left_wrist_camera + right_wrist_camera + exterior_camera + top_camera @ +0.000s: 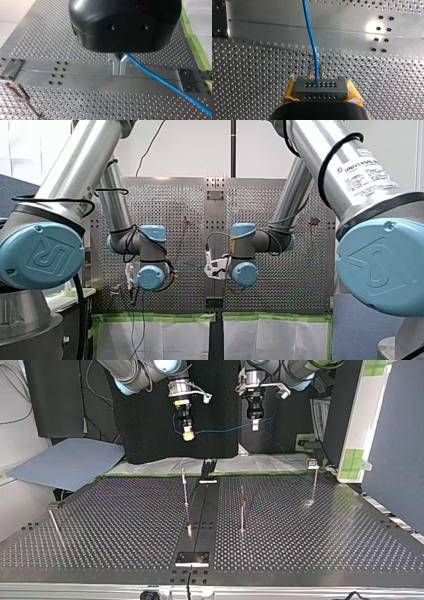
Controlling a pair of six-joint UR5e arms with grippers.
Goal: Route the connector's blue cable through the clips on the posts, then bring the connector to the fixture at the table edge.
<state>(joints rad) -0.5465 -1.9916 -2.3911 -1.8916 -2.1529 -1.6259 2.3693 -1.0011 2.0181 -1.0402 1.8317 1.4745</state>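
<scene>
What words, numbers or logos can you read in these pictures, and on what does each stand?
"UNIVERSAL ROBOTS": on the white label on my right arm; its smaller print is too blurred to read.
Raised logo on the blue joint caps: "UR".
Row of engraved numbers on the table beside the rail: too small to read.

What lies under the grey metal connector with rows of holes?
Perforated metal table, and what looks like a small metal clip with orange marks just past the connector, held between yellow pads of my right gripper. The connector covers whatever is directly below it.
</scene>
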